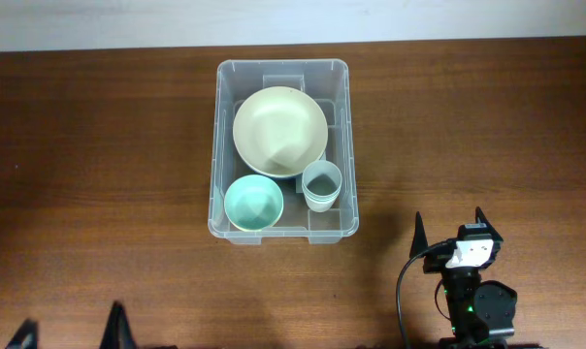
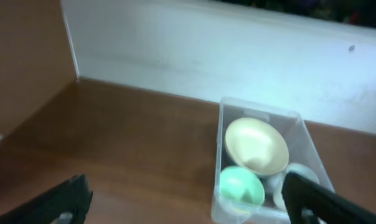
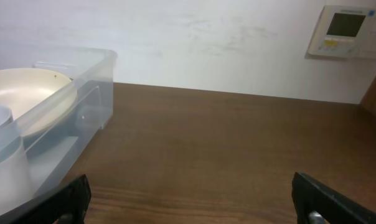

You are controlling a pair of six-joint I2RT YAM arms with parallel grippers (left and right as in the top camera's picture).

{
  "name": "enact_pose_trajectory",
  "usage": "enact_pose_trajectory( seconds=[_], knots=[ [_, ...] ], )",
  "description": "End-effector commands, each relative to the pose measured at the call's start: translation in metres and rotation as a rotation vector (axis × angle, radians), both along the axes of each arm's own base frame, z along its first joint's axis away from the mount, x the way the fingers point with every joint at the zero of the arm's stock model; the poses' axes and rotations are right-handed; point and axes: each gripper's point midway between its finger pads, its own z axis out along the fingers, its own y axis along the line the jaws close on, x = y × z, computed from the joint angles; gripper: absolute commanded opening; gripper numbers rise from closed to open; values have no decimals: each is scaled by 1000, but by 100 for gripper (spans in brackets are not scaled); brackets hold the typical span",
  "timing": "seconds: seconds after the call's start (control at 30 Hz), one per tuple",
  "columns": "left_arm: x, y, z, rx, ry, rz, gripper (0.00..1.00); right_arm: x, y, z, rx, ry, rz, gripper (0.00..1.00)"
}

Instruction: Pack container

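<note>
The clear plastic container stands at the table's middle back. It holds a large cream bowl, a small mint bowl and stacked pale cups. It also shows in the left wrist view and the right wrist view. My left gripper is open and empty at the front left edge, far from the container. My right gripper is open and empty, right of and in front of the container.
A white wall runs behind the table, with a thermostat panel on it at the right. Bare brown wood lies to both sides of the container.
</note>
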Motion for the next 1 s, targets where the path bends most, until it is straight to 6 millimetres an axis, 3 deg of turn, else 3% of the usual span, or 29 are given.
enact_pose_trajectory(
  seconds=[0.0,0.13,0.23,0.4,0.67,0.97],
  knots=[
    [37,-1,-50,-17,50,-31,100,0,-2,-2,9,4,-9,99],
    [91,5,-96,-12,19,-27,100,0,-2,-2,9,4,-9,99],
    [135,9,-115,-1,-84,-32,100,0,-2,-2,9,4,-9,99],
    [175,4,-139,16,-268,-87,100,0,-2,-2,9,4,-9,99],
    [185,-1,-196,8,-234,-118,100,0,-2,-2,9,4,-9,99],
    [182,-3,-227,7,-224,-107,100,0,-2,-2,9,4,-9,99]
  ],
)
